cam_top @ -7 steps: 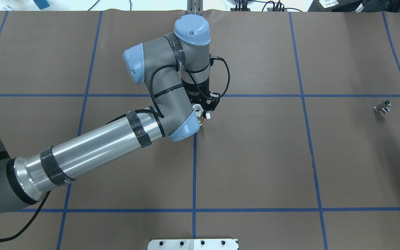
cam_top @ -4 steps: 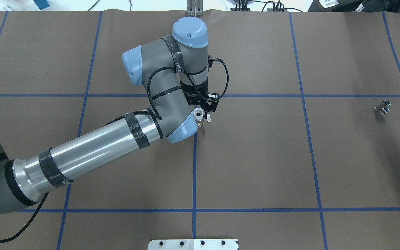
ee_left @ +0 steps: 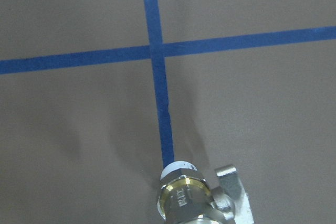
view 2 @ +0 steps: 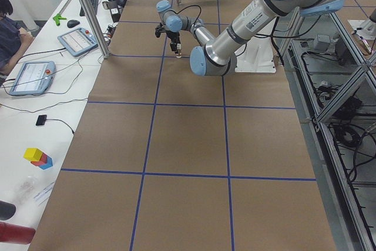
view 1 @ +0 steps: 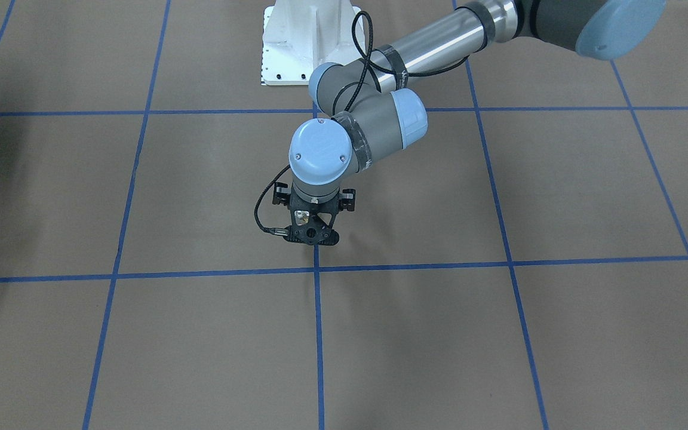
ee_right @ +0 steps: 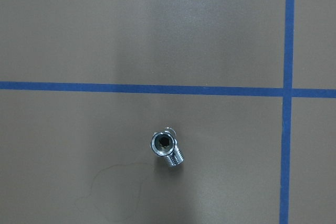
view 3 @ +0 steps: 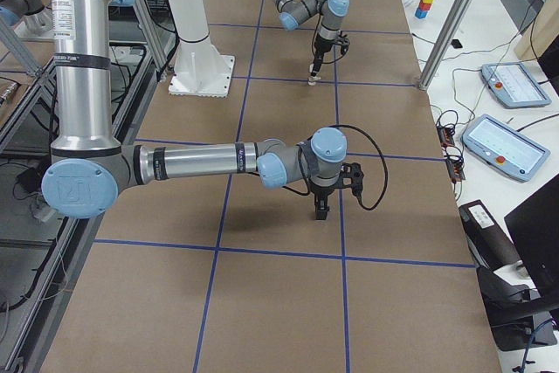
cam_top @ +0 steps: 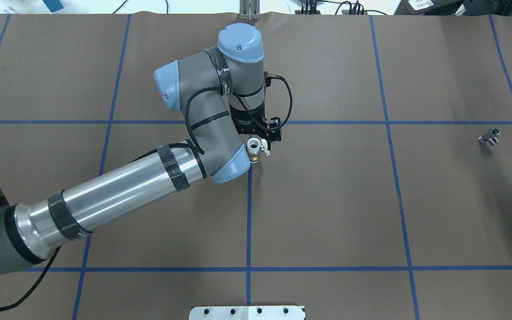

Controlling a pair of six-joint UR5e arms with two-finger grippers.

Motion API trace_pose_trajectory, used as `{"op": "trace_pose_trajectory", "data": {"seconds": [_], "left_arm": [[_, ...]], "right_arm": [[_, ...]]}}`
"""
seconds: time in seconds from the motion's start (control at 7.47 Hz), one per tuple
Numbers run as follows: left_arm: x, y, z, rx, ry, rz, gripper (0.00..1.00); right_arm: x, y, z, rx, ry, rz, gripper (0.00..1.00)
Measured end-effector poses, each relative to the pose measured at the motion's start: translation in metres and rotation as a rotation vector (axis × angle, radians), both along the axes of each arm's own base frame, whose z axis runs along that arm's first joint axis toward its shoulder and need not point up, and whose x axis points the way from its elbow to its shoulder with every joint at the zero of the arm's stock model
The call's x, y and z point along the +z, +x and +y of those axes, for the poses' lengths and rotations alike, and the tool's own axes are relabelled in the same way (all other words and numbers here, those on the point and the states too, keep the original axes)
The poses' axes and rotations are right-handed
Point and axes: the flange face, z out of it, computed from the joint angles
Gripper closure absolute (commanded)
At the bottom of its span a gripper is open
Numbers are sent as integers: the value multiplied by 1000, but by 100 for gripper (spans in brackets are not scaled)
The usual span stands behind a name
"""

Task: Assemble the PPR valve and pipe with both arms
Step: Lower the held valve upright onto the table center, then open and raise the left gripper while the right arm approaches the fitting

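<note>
My left gripper (cam_top: 259, 141) is open over the PPR valve (cam_top: 254, 148), which stands by the blue tape crossing at the table's middle. The valve's white collar opening faces up. In the left wrist view the valve (ee_left: 185, 195) stands at the bottom edge with its shadow on the mat. In the front-facing view the left gripper (view 1: 310, 236) hides the valve. The silver pipe (cam_top: 489, 136) lies on the mat at the far right, and it also shows in the right wrist view (ee_right: 166, 149). The right gripper (view 3: 321, 210) hovers near the pipe. I cannot tell whether it is open.
The brown mat (cam_top: 327, 200) carries a blue tape grid. The white bolted pedestal (view 1: 308, 42) stands at the robot's side of the table. A metal post (view 2: 88, 10) and tablets (view 3: 515, 146) stand along the operators' side.
The left arm has shifted slightly to the left without the valve, which now shows more fully beside the blue wrist cap. The pipe has not moved.
</note>
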Motion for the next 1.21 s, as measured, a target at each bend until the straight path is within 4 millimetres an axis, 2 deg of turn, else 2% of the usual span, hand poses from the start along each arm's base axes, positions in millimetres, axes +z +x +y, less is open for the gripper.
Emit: {"op": "trace_pose_trajectory", "data": {"seconds": [0.13,0.27,0.54,0.67,0.94,1.21], "left_arm": [[-6,-7,-2,-7,8,10,1],[-17,-25,-8,-26,26,32,1],[-32,-87,-22,-76,60,60,0],[-30,-117,-27,-85,89,66,0],[-13,-164,-27,-94,143,81,0],[2,-192,-26,-106,166,87,0]], "right_arm": [[0,0,0,-3,6,2,0],[0,1,-1,-11,21,10,0],[10,4,-4,-90,119,72,0],[18,4,-10,-138,163,93,0],[20,-3,-32,-173,204,101,0],[9,-27,-47,-210,245,89,1]]}}
